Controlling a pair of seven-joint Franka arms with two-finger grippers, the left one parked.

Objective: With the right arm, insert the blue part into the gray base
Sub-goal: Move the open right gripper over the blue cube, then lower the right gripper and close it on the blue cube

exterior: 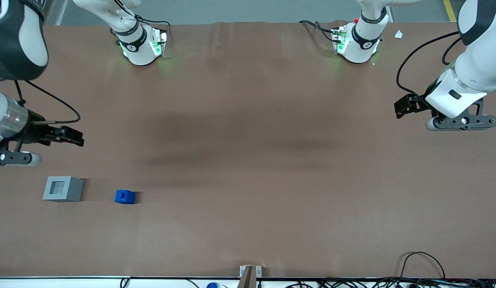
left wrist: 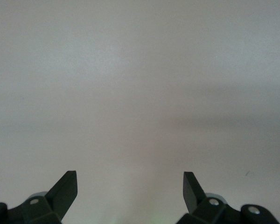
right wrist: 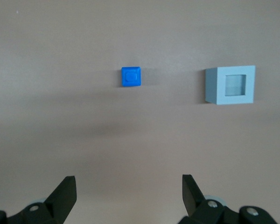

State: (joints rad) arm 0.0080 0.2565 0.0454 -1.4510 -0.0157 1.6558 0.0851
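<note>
The blue part [exterior: 125,197] [right wrist: 131,76] is a small bright-blue block resting on the brown table at the working arm's end. Beside it, a short gap away, sits the gray base [exterior: 63,189] [right wrist: 230,85], a light-gray square block with a darker recess in its top. My right gripper [exterior: 73,137] [right wrist: 129,184] hangs above the table, farther from the front camera than both blocks. It is open with nothing between its fingers [right wrist: 65,186], and it touches neither block.
The brown table [exterior: 248,160] stretches toward the parked arm's end. Two arm bases [exterior: 141,44] [exterior: 358,42] stand along the table's edge farthest from the front camera. Cables [exterior: 420,264] and a small bracket [exterior: 250,274] lie at the nearest edge.
</note>
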